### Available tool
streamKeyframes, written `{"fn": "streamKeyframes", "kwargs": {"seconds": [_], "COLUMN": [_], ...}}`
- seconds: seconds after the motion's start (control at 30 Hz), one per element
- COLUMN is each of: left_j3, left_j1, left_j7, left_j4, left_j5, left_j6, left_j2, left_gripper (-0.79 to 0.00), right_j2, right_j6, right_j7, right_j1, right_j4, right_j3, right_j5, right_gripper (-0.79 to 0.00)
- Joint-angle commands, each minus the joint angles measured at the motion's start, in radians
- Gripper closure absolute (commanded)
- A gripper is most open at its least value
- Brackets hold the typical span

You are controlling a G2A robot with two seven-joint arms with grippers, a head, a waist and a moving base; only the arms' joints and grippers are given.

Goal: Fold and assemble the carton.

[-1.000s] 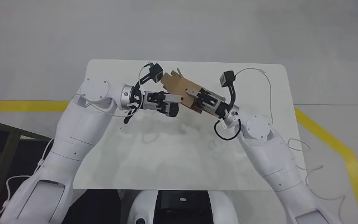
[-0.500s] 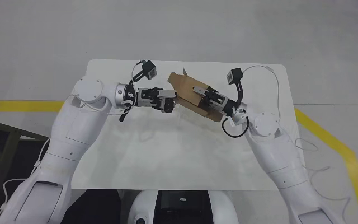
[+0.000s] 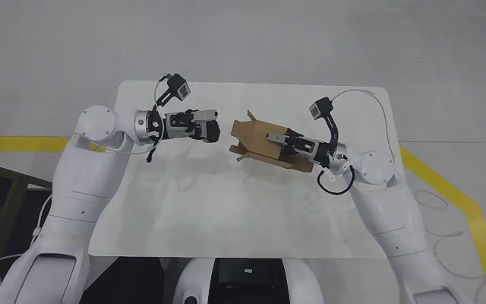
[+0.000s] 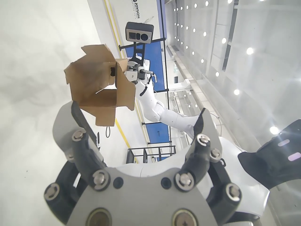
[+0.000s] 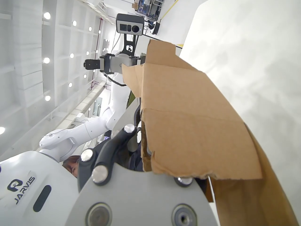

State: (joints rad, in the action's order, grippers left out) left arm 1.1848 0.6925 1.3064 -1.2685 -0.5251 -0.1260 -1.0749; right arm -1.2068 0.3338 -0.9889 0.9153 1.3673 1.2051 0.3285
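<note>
The brown cardboard carton (image 3: pixel 258 143) is held above the middle of the white table (image 3: pixel 190 213), part-formed, with loose flaps spread at its left end. My right gripper (image 3: pixel 278 140) is shut on the carton's right wall; in the right wrist view that wall (image 5: pixel 188 123) runs between its fingers (image 5: pixel 128 131). My left gripper (image 3: pixel 218 128) hangs open a short way left of the carton and does not touch it. Seen from the left wrist, its fingers (image 4: pixel 78 118) stand wide apart, and the carton (image 4: pixel 98 88) faces them with its hollow inside showing.
A thin white cable (image 3: pixel 364 102) arcs over the table's back right corner. Bare tabletop lies in front of and under both arms. A yellow line (image 3: pixel 38 143) on the floor runs along the table's left and right sides.
My left gripper has moved away from the carton and drawn back to the left. My right gripper has carried the carton a little to the right and toward the table's front.
</note>
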Motion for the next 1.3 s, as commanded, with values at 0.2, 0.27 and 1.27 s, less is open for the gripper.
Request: {"fn": "streamKeyframes", "kwargs": {"seconds": [0.2, 0.27, 1.27], "left_j3": [0.0, 0.0, -0.046], "left_j1": [0.0, 0.0, 0.019], "left_j7": [0.0, 0.0, -0.499], "left_j4": [0.0, 0.0, 0.14], "left_j5": [0.0, 0.0, 0.348], "left_j6": [0.0, 0.0, -0.886], "left_j2": [0.0, 0.0, 0.007], "left_gripper": [-0.785, -0.785, -0.785], "right_j2": [0.001, 0.001, 0.001], "right_j6": [-0.003, -0.003, -0.003], "right_j7": [-0.002, -0.002, -0.002], "right_j1": [0.0, 0.0, 0.0], "right_j4": [0.001, 0.001, 0.001], "right_j3": [0.002, 0.002, 0.002], "right_j5": [0.003, 0.003, 0.003], "right_gripper": [0.0, 0.0, 0.0]}}
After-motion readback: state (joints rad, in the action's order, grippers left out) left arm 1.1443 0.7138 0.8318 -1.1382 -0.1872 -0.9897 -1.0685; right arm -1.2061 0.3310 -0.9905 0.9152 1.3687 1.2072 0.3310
